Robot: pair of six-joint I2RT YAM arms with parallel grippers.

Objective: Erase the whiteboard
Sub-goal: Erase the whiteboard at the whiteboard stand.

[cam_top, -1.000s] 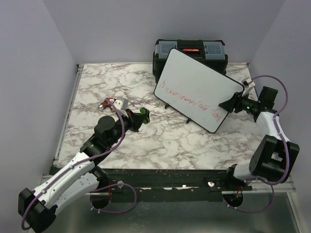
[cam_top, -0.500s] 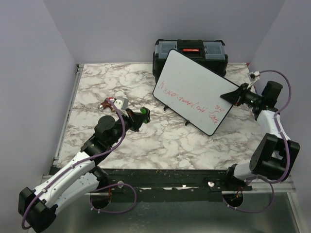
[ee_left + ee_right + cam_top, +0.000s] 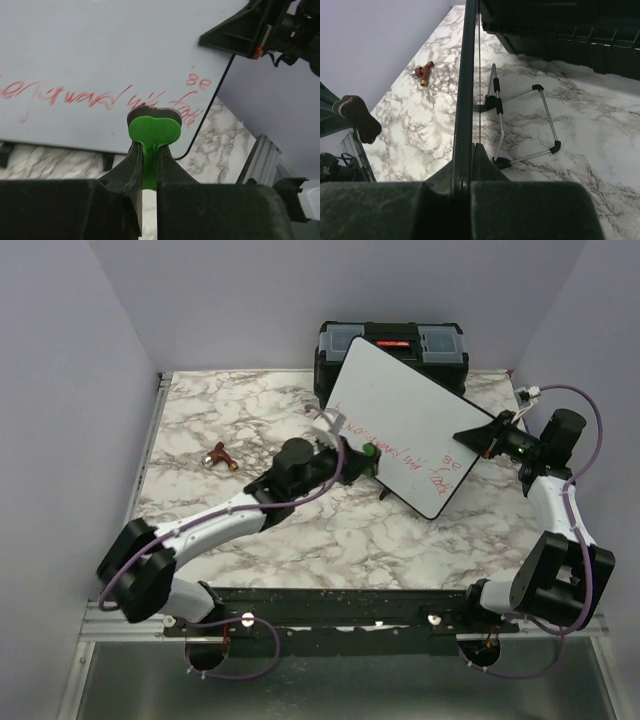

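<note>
Right gripper (image 3: pixel 466 436) clamped tight on the whiteboard (image 3: pixel 400 405) at its right edge, left gripper (image 3: pixel 150 150) pinching a green eraser (image 3: pixel 154 127) near the red writing, whiteboard tilted on its wire stand (image 3: pixel 499 122), far right on the table (image 3: pixel 230 410), toolbox (image 3: pixel 392 342) behind.

White whiteboard (image 3: pixel 405 390), red scrawl (image 3: pixel 75 95), green eraser (image 3: pixel 152 130), grey-veined marble table (image 3: pixel 200 420).
</note>
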